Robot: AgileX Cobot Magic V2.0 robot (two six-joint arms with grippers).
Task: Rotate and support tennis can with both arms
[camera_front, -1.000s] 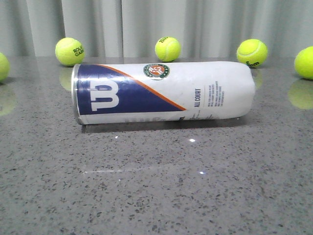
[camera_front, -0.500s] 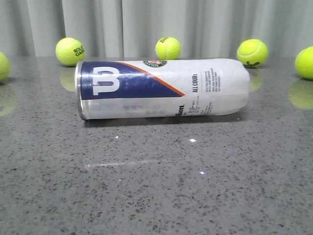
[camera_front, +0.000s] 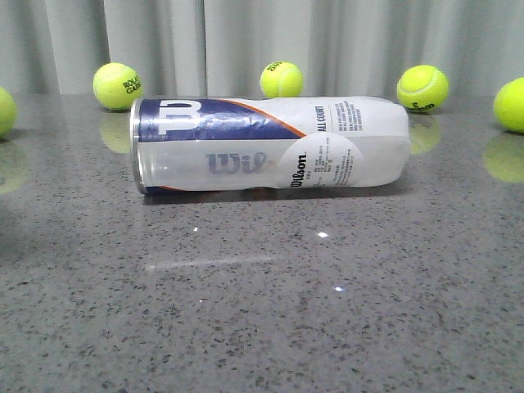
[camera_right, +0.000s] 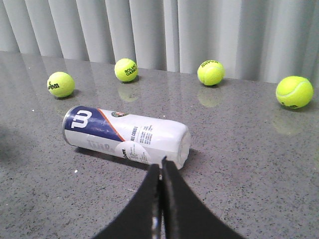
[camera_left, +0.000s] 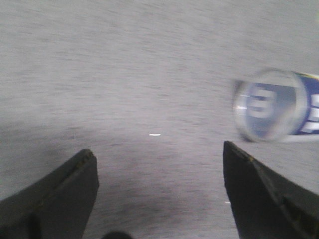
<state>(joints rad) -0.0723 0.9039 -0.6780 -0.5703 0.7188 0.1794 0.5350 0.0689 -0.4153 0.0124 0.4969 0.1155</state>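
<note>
Can (camera_front: pixel 270 146) lies on its side at table (camera_front: pixel 262 311) centre, long axis 9 to 3 o'clock. Metal rim at the 9 o'clock end, rounded pale end at 3. Navy band with white W runs along the top near the rim, orange stripe edging it, faint "Wil" lettering below, round Wilson patch and small print mid-body. Clear of both my grippers.

My left gripper (camera_left: pixel 159 194): fingers wide apart, nothing between them; the can's rim end, blurred, sits just off one fingertip (camera_left: pixel 239 159).

My right gripper (camera_right: pixel 161 199): fingers pressed together, empty, the can's pale end just beyond the tips.

Balls (camera_front: pixel 281 80) line the back edge at 12 o'clock.
</note>
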